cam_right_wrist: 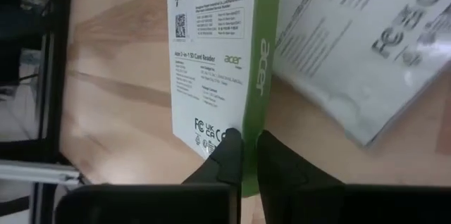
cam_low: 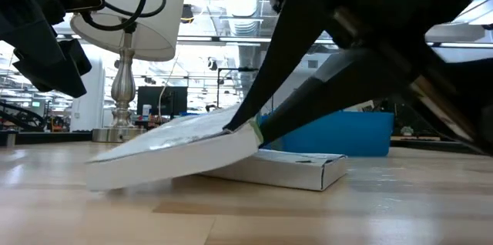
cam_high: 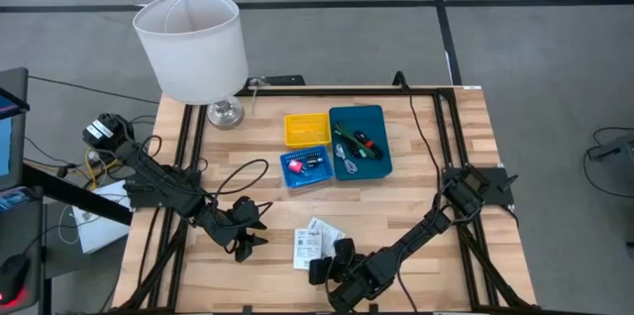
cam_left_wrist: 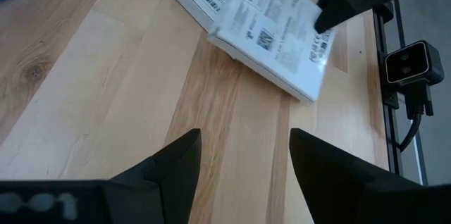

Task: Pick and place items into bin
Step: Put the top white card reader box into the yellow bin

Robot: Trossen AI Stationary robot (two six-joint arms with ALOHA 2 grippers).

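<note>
We find the right gripper pinched on the edge of a white box at the table's near edge, tilted over a second box. The left gripper hangs wide nearby. Both boxes remain outside; farther off, the blue and teal trays already hold small items.

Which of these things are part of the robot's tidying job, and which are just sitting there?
Job: white boxes, one pinched by the right gripper; yellow tray, small blue tray, teal tray.
Lying about: lamp, loose black cable.
</note>
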